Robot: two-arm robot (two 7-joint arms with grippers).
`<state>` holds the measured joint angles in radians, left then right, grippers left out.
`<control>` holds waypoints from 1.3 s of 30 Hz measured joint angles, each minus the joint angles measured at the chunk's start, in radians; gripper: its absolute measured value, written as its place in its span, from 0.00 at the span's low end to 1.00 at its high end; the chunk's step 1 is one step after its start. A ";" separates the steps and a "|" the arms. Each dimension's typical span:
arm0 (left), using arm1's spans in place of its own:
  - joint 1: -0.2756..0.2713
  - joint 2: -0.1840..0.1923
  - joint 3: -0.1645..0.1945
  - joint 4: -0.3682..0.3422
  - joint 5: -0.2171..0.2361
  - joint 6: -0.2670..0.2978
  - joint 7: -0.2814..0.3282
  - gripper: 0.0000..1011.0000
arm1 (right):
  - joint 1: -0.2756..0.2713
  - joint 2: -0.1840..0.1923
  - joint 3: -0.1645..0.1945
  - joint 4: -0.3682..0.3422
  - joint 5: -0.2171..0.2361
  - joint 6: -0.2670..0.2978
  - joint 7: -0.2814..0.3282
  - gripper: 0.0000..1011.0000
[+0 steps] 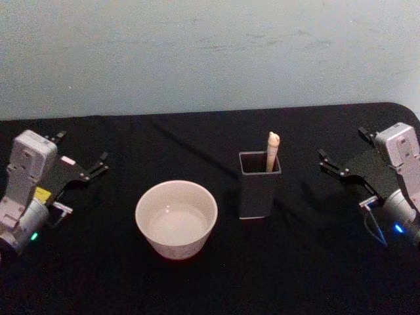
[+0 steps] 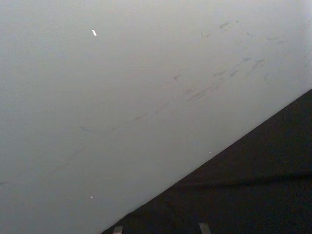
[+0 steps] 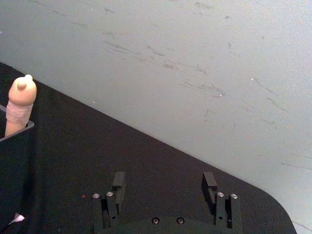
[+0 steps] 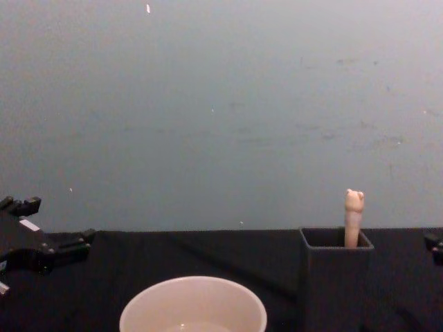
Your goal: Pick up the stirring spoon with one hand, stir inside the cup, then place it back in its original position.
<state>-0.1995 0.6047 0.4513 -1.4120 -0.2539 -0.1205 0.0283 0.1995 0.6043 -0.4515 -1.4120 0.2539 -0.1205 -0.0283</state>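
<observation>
The stirring spoon (image 1: 272,150) stands upright in the dark grey square holder (image 1: 260,190), with its pale bear-head handle (image 4: 354,217) poking above the rim; its metal bowl is hidden inside. The cream-white cup (image 1: 176,218) sits left of the holder, apart from it. My right gripper (image 1: 343,144) rests open at the table's right side, well clear of the holder. Its wrist view shows its spread fingers (image 3: 118,181) and the spoon handle (image 3: 20,104) off to one side. My left gripper (image 1: 82,149) is open at the far left, away from the cup.
A black cloth (image 1: 210,275) covers the table, and a pale blue-grey wall (image 1: 210,52) rises behind it. The table's rounded far right corner (image 3: 273,204) lies near the right gripper. The cup (image 4: 194,303) and holder (image 4: 336,277) stand side by side.
</observation>
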 joint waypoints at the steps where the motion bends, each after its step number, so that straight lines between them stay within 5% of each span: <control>1: 0.000 0.000 0.000 0.000 0.000 0.000 0.000 0.99 | 0.000 0.000 0.000 0.000 0.000 0.000 0.000 0.99; 39: 0.000 0.000 0.000 0.000 0.000 0.000 0.000 0.99 | 0.000 -0.002 0.003 0.001 0.000 0.000 0.001 0.99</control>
<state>-0.1995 0.6047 0.4513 -1.4120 -0.2539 -0.1205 0.0283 0.1999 0.6026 -0.4488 -1.4110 0.2536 -0.1203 -0.0275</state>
